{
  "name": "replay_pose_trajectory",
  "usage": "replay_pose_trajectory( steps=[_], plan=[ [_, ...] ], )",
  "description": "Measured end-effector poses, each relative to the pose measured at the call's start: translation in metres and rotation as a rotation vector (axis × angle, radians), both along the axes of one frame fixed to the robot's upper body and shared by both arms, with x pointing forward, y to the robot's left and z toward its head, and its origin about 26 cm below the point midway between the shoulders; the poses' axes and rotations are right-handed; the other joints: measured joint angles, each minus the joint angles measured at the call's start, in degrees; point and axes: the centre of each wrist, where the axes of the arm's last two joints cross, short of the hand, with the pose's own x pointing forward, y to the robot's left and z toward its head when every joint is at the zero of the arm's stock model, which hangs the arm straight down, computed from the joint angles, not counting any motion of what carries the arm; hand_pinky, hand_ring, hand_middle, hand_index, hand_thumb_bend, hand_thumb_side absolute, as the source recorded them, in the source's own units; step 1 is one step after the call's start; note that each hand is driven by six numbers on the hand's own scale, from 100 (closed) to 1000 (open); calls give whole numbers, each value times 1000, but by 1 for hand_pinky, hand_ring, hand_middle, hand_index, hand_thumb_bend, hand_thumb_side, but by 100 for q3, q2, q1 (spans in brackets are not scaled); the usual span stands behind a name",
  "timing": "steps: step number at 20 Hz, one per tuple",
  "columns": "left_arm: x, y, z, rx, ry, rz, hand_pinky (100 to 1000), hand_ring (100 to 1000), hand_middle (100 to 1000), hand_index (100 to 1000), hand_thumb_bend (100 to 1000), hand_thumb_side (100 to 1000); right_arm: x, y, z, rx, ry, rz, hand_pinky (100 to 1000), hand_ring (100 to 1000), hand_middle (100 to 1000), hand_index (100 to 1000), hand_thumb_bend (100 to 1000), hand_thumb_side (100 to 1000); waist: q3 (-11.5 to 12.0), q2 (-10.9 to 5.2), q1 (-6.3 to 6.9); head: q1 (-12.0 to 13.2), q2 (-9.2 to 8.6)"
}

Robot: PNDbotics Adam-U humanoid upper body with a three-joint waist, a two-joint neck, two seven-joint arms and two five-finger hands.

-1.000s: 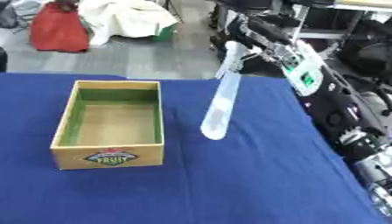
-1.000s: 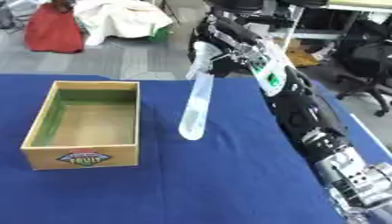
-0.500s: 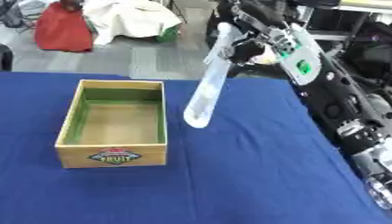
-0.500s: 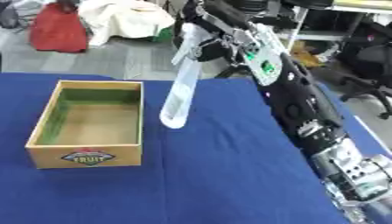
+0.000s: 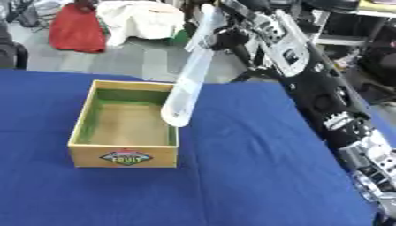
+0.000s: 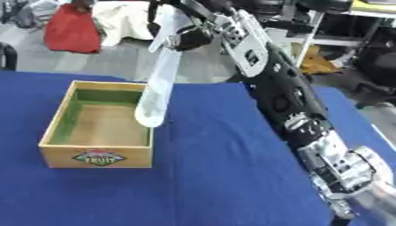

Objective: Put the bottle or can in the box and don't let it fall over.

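Note:
A tall clear plastic bottle [image 5: 188,84] hangs tilted in the air, its base over the right wall of the wooden box [image 5: 85,155]. My right hand [image 5: 224,37] is shut on the bottle's top end, reaching in from the upper right. The box is open-topped, green inside, with a label on its front, and it holds nothing. The bottle's base [image 6: 149,118] is above the box's right rim, not touching it as far as I can see. My left hand shows in neither view.
A blue cloth [image 5: 232,185] covers the table. Beyond the far edge lie a red bag [image 5: 76,30] and a white heap [image 5: 139,17] on the floor. My right arm [image 6: 309,132] runs down the right side of the table.
My right hand has carried the bottle leftward, from over the bare cloth to above the box's right wall. The camera view has also shifted.

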Motion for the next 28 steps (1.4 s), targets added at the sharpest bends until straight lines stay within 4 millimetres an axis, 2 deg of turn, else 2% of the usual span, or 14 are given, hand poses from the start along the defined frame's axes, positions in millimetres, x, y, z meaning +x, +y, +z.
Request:
replay_pose_trajectory(
  steps=[2,5,10,15,19,21,24,26,28],
  plan=[
    [1,-1,1,0,-4,-7,677,565,520,869,311,756,-1,1,1,1,0,6,100,214,214,193,100,100,37,14,-3,-39,-1],
    [5,-6,7,2,-18,-33,676,565,519,869,313,755,1,15,2,6,1,34,100,229,228,201,100,100,247,70,-51,-152,-3],
    [8,-10,11,4,-29,-56,676,565,519,870,313,756,5,32,-7,-2,13,63,100,253,247,221,100,100,335,116,-97,-247,-48],
    [9,-12,12,6,-33,-66,675,565,518,869,316,755,7,40,-14,-55,6,64,100,410,394,377,100,100,343,130,-127,-295,-55],
    [9,-12,12,6,-33,-66,675,565,518,869,316,755,11,36,-27,-123,30,35,400,604,602,633,100,100,335,135,-139,-314,-100],
    [9,-12,12,6,-32,-66,675,564,517,869,317,754,13,34,-32,-162,40,27,620,788,785,821,100,100,326,142,-140,-319,-106],
    [9,-11,11,6,-28,-64,674,564,516,869,318,755,15,33,-40,-241,59,25,743,902,901,917,100,115,296,149,-142,-323,-127],
    [9,-11,11,7,-28,-64,674,563,516,869,319,754,16,32,-46,-301,79,22,799,965,962,951,100,396,288,156,-144,-327,-151],
    [9,-11,11,8,-28,-63,673,563,515,869,319,754,18,31,-52,-356,105,18,824,992,986,963,100,557,262,157,-144,-329,-154]
  ],
)
